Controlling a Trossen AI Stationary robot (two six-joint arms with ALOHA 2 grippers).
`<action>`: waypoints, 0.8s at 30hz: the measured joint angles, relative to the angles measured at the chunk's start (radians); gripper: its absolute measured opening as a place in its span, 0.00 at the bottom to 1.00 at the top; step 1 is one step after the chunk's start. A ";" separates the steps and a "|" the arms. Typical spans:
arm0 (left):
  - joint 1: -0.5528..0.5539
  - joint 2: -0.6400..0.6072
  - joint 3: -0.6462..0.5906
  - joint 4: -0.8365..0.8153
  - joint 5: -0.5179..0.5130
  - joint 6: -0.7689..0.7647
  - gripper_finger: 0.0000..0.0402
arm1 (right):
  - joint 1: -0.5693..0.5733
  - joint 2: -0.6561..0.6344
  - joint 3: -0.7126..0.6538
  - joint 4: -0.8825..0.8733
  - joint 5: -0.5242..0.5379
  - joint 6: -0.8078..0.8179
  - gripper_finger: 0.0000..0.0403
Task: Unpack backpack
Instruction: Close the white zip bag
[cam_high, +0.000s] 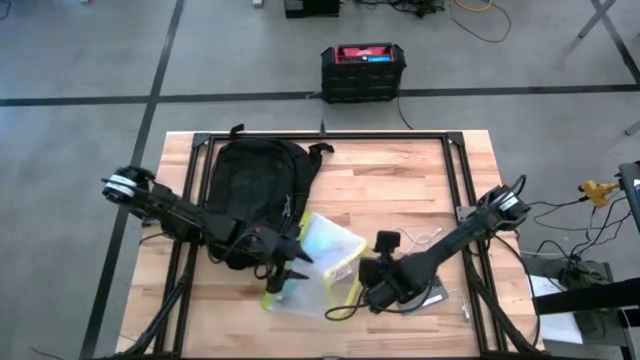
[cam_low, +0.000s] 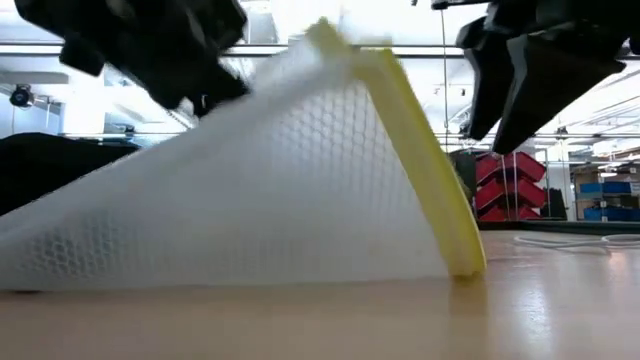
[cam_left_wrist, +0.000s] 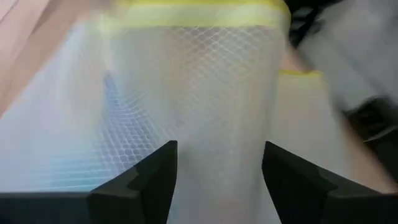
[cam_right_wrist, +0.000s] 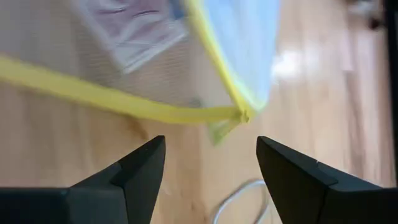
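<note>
Evidently limp and light, the mesh pouch (cam_high: 318, 262) beside the backpack (cam_high: 256, 190) wants pinching by its yellow edge; left gripper (cam_left_wrist: 219, 180) and right gripper (cam_right_wrist: 211, 180) both spread wide, empty.

A yellow-edged mesh pouch (cam_high: 318, 262) lies beside the backpack (cam_high: 255, 190) between 2 arms.

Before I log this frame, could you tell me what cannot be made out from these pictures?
- Inside of the backpack: the high view shows only its closed outer fabric.
- Contents of the mesh pouch: blurred in both wrist views; a pale flat item shows through, unreadable.
- Left gripper contact with the pouch: low view too close and blurred.
- Table beyond the pouch: blocked in the low view.
</note>
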 joint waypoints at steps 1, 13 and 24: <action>-0.007 -0.011 0.002 -0.002 0.001 0.007 0.52 | -0.002 0.000 -0.008 0.007 0.008 0.030 0.58; -0.040 -0.030 0.006 0.004 0.000 0.049 0.44 | -0.020 -0.026 -0.244 0.134 0.005 0.074 0.47; -0.036 -0.013 0.006 0.057 -0.008 0.106 0.36 | -0.052 -0.038 -0.471 0.451 0.174 -0.013 0.49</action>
